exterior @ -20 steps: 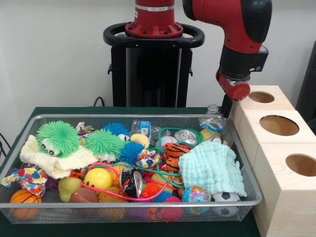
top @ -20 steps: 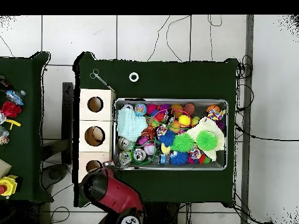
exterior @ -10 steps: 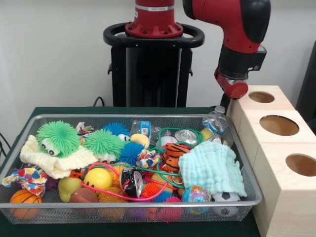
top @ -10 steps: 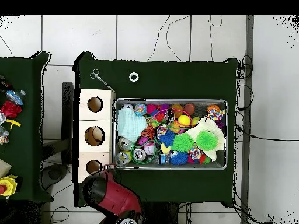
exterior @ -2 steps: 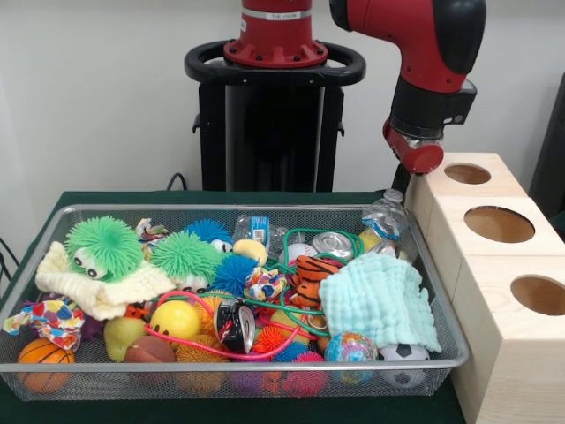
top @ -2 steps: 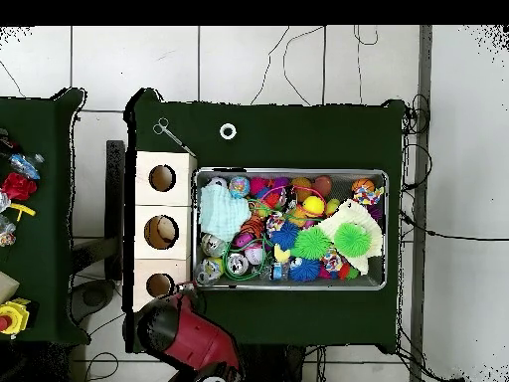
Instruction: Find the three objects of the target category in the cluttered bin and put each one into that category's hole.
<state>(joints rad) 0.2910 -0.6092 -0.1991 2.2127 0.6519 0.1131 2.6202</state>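
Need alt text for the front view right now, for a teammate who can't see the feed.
A wire mesh bin packed with toys, spiky balls, cans, a plastic bottle and a light blue cloth sits on a green table. The red arm hangs above the bin's far right corner, beside a wooden box with three round holes.

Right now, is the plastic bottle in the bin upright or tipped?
Tipped: the bottle leans in the bin's far corner, cap up.

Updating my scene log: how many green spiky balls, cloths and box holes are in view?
Green spiky balls: 2
Cloths: 2
Box holes: 3
Total: 7
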